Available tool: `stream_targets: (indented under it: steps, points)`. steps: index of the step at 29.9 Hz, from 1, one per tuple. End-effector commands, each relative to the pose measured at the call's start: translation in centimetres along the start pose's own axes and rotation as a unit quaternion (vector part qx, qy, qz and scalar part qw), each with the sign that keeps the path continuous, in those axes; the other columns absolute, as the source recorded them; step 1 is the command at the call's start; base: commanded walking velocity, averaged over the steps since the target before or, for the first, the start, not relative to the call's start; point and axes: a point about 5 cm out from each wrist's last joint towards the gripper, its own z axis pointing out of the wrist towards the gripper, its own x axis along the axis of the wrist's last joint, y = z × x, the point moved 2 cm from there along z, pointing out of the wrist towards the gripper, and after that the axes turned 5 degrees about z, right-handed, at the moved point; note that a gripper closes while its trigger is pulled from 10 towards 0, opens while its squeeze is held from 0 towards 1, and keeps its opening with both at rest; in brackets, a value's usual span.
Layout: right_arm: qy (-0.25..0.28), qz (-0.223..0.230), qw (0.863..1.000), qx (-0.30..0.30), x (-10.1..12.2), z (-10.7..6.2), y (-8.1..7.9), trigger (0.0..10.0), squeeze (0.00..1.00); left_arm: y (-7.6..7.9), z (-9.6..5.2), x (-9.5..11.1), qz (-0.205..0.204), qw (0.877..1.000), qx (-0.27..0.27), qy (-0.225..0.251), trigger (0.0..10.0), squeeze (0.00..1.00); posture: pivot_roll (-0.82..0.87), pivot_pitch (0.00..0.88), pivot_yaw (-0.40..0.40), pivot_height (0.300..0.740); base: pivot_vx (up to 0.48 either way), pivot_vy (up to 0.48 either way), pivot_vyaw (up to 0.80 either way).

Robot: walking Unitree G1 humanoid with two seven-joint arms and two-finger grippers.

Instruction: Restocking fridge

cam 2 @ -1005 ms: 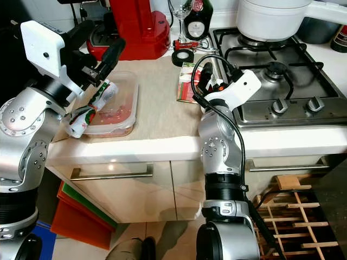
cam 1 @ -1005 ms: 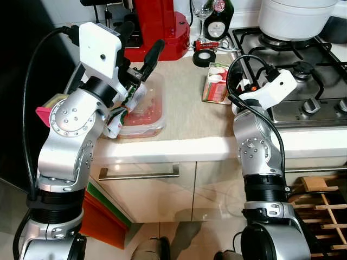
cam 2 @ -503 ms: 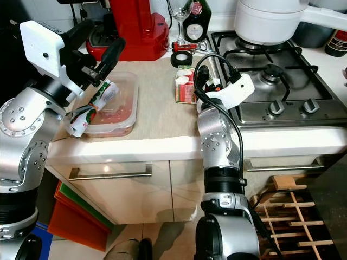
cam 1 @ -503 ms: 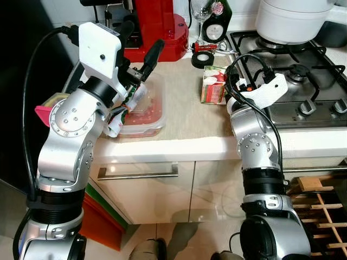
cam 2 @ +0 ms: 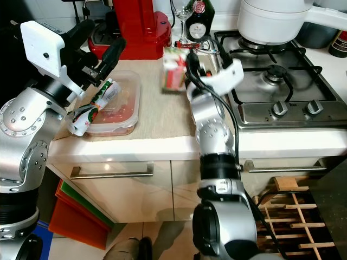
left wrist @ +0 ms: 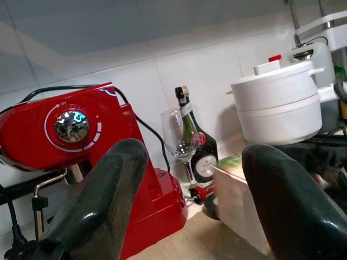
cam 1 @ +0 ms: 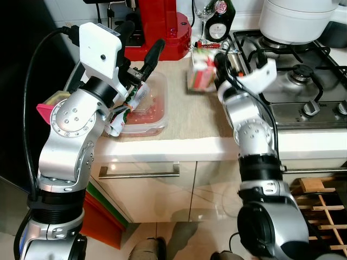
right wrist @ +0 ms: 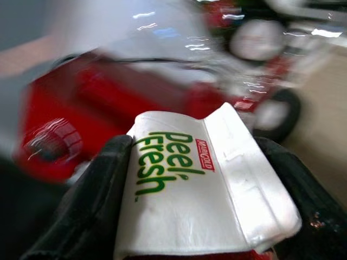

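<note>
A kitchen table (cam 1: pixel 190 130) of pale stone runs across the middle of the frame, with a steel gas hob (cam 1: pixel 295 81) at upper right carrying a big white pot (cam 1: pixel 295 19). At upper centre stand a red coffee machine (cam 1: pixel 157 27), a wine glass (cam 1: pixel 203 11) and a dark bottle (cam 1: pixel 221 21).

The clear plastic tub (cam 1: pixel 143 108) at centre left holds reddish food, hard to name. The left hand (cam 1: pixel 142 46) hovers just above it, fingers spread wide with nothing between them; a printed packet (cam 1: pixel 127 105) hangs under that wrist over the tub's rim.

The right hand (cam 1: pixel 217 62) is closed on the small carton (cam 1: pixel 201 70), a pack marked "Peel Fresh", lifted clear of the table at upper centre, probably so it can be carried off to the fridge.
</note>
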Motion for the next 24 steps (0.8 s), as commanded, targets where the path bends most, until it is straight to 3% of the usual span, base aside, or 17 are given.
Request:
stream_targets:
  steps: [1,3,5,7,8,9,13,16,18,19,21,22,24]
  points:
    - [-0.030,0.011,0.996,0.080,-3.7,-0.2,-5.6,0.0,0.00,0.0,0.0,0.1,0.006,1.000,0.000,0.002,10.0,0.00,0.16,0.069,0.062,0.740,0.000,0.000,0.00]
    - [-0.015,-0.058,0.993,0.100,-3.1,-0.3,-6.0,0.0,0.00,0.1,0.1,0.0,0.005,1.000,0.002,0.002,10.0,0.00,0.16,0.070,0.061,0.740,0.000,0.000,0.00]
    - [-0.015,-0.058,0.993,0.100,-3.1,-0.3,-6.0,0.0,0.00,0.1,0.1,0.0,0.005,1.000,0.002,0.002,10.0,0.00,0.16,0.070,0.061,0.740,0.000,0.000,0.00]
    - [0.001,-0.126,0.987,0.104,-2.6,-0.4,-5.5,0.0,0.00,0.1,0.1,-0.1,0.003,1.000,0.005,0.001,10.0,0.00,0.15,0.072,0.061,0.740,0.000,0.000,0.00]
    - [0.018,-0.181,0.978,0.104,-2.0,-0.5,-4.9,0.0,0.00,0.2,0.2,-0.5,0.002,1.000,0.007,-0.008,10.0,0.00,0.15,0.072,0.059,0.740,0.000,0.000,0.00]
    - [0.018,-0.181,0.978,0.104,-2.0,-0.5,-4.9,0.0,0.00,0.2,0.2,-0.5,0.002,1.000,0.007,-0.008,10.0,0.00,0.15,0.072,0.059,0.740,0.000,0.000,0.00]
    - [0.080,-0.311,0.943,0.086,0.1,-1.2,-2.8,0.0,0.00,0.6,0.1,-1.5,0.008,0.999,0.013,-0.030,10.0,0.00,0.14,0.076,0.055,0.740,0.000,0.000,0.00]
    - [0.096,-0.330,0.936,0.081,0.7,-1.4,-2.6,0.0,0.00,0.7,0.1,-1.6,0.010,0.999,0.014,-0.032,10.0,0.00,0.13,0.075,0.053,0.740,0.000,0.000,0.00]
    - [0.147,-0.377,0.912,0.071,2.5,-2.0,-2.4,0.0,0.00,0.9,0.2,-1.7,0.011,0.999,0.017,-0.028,10.0,0.00,0.11,0.074,0.047,0.740,0.000,0.000,0.00]
    - [0.147,-0.377,0.912,0.071,2.5,-2.0,-2.4,0.0,0.00,0.9,0.2,-1.7,0.011,0.999,0.017,-0.028,10.0,0.00,0.11,0.074,0.047,0.740,0.000,0.000,0.00]
    - [0.201,-0.439,0.873,0.065,4.3,-2.5,-2.6,0.0,0.00,1.2,0.5,-1.9,0.011,0.999,0.019,-0.026,10.0,0.00,0.09,0.068,0.041,0.740,0.000,0.000,0.00]
    - [0.201,-0.439,0.873,0.065,4.3,-2.5,-2.6,0.0,0.00,1.2,0.5,-1.9,0.011,0.999,0.019,-0.026,10.0,0.00,0.09,0.068,0.041,0.740,0.000,0.000,0.00]
    - [0.215,-0.472,0.853,0.064,5.0,-2.7,-2.5,0.0,0.00,1.4,0.6,-2.1,0.008,0.999,0.022,-0.028,10.0,0.00,0.08,0.064,0.037,0.740,0.000,0.000,0.00]
